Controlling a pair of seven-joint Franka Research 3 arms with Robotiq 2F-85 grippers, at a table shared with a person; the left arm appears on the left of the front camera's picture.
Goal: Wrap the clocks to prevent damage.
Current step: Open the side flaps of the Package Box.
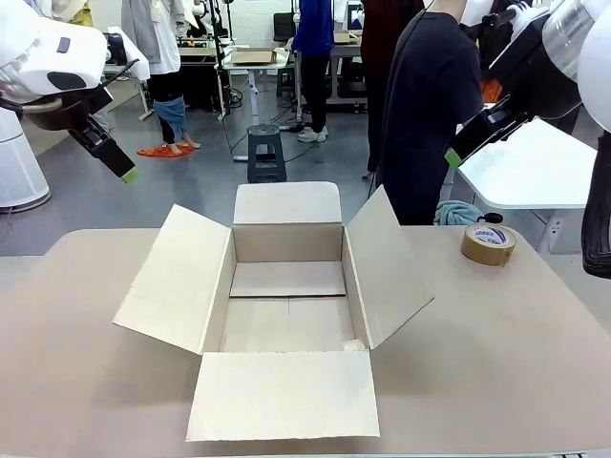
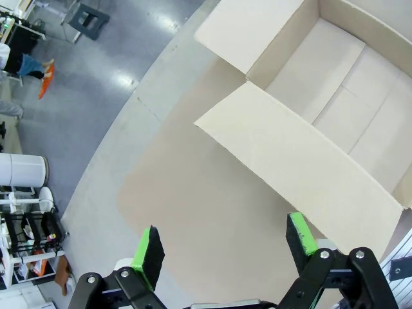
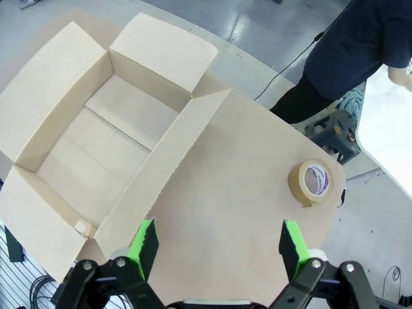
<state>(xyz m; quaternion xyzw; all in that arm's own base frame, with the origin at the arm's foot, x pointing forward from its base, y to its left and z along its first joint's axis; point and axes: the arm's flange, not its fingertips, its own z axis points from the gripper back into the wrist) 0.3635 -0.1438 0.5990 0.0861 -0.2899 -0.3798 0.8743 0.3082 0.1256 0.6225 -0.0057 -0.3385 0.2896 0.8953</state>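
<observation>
The clocks are out of view. An open cardboard box [image 1: 286,243] stands in the middle of the table [image 1: 86,382] with all its flaps spread and nothing inside. My left gripper [image 1: 122,167] hangs high over the table's far left, open; in its wrist view the left gripper [image 2: 225,248] looks down on bare tabletop beside a box flap [image 2: 296,174]. My right gripper [image 1: 456,156] is raised at the far right, also open. Below the right gripper [image 3: 219,248] in its own view lie the table and the box's right flap [image 3: 174,161].
A roll of brown tape [image 1: 488,244] lies flat on the table's far right, also seen as the tape roll [image 3: 310,182]. A person [image 1: 430,105] in a dark top stands at the far edge, turned away. A white side table [image 1: 535,172] stands behind on the right.
</observation>
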